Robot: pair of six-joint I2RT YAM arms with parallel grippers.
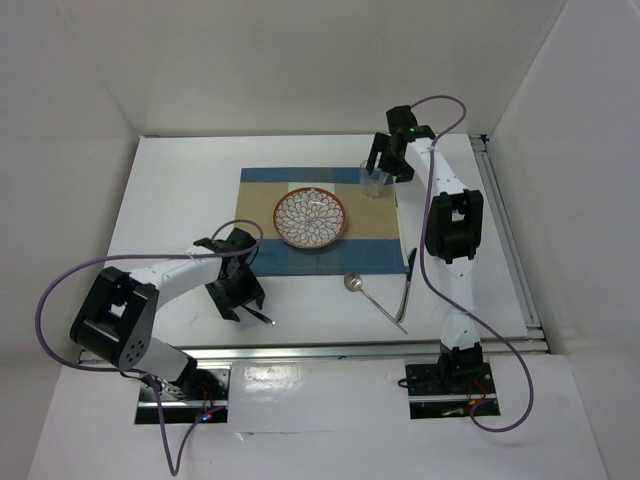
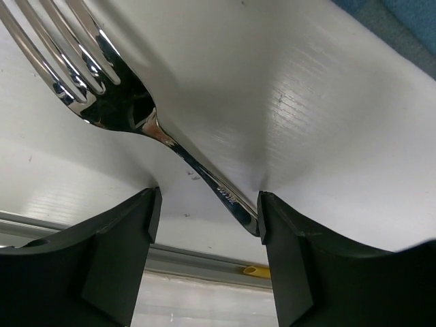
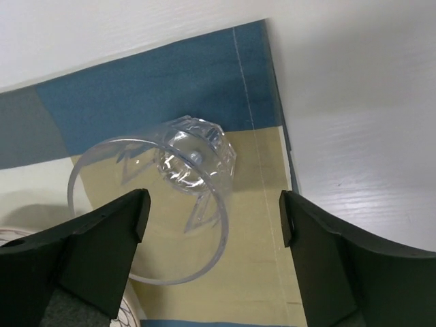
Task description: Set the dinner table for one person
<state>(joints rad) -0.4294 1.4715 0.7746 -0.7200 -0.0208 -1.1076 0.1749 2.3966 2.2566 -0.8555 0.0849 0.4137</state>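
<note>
The table, a plain matte white rectangle, stretches away from the arm bases and carries everything. The left gripper stands spread, its jaws astride the handle of a fork on the table. The right gripper is spread about a glass on the placemat.

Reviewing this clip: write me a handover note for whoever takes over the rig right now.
Left end effector: open, straddling the handle of the fork, which lies on the dinner table near-left of the placemat.
Right end effector: open over the upright glass at the placemat's far right corner.
Done: plate centred, glass set.
Left: place the fork; probably straighten the spoon and knife, angled by the mat's near right corner.
</note>
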